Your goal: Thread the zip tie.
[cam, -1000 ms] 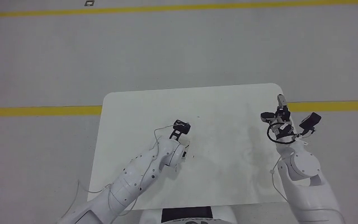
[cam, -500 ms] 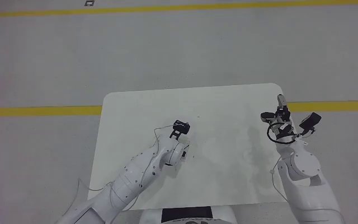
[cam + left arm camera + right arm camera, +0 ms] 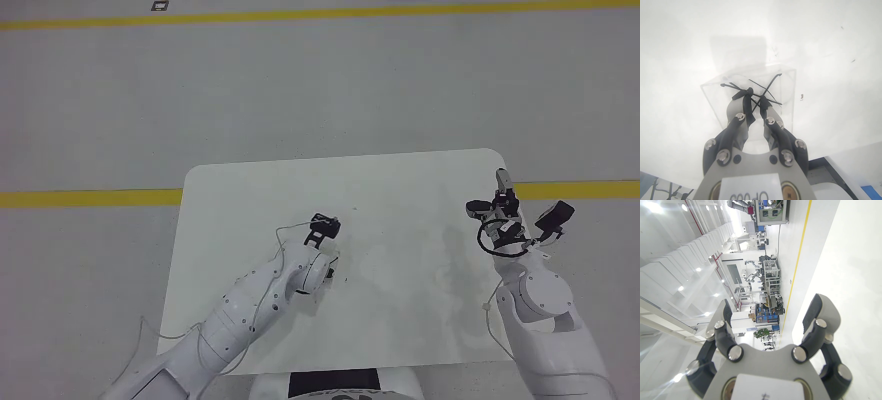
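Observation:
A clear plastic box (image 3: 787,91) stands on the white table (image 3: 400,190) and holds several thin black zip ties (image 3: 772,85) lying crossed over each other. My left gripper (image 3: 755,94) is lowered into the box, its fingers a narrow gap apart with a zip tie strand running between them; nothing looks clamped. From above, the left gripper (image 3: 322,228) is left of the table's middle. My right gripper (image 3: 770,311) is open and holds nothing, pointing out over the floor. It hangs at the table's right edge in the top view (image 3: 497,205).
The table's near edge (image 3: 838,151) is well away from the box. A small dark speck (image 3: 801,96) lies beside the box. Yellow floor lines (image 3: 90,198) run past the table, and bare tabletop stretches between the two arms.
The left arm has shifted very slightly while its gripper stays at the box. The right arm has not moved.

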Controlling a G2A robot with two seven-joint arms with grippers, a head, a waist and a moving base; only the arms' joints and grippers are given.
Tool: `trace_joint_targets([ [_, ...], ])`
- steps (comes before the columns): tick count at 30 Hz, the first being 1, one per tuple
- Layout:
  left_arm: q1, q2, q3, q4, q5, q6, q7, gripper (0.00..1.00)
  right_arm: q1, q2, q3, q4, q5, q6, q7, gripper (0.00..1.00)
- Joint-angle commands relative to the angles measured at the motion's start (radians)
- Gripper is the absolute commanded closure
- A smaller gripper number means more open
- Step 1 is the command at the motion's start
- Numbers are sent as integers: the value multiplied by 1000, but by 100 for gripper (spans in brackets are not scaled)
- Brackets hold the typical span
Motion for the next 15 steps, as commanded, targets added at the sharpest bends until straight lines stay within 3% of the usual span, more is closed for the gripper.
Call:
trace_joint_targets([
  [1,1,1,-2,-3,0,1,2,84,0,0,0,0,0,0,0,0],
  [10,-2,0,-2,17,-7,-3,3,80,0,0,0,0,0,0,0,0],
  [14,-6,-2,2,25,-11,-4,3,88,0,0,0,0,0,0,0,0],
  [15,-7,-2,2,26,-11,-4,3,96,0,0,0,0,0,0,0,0],
])
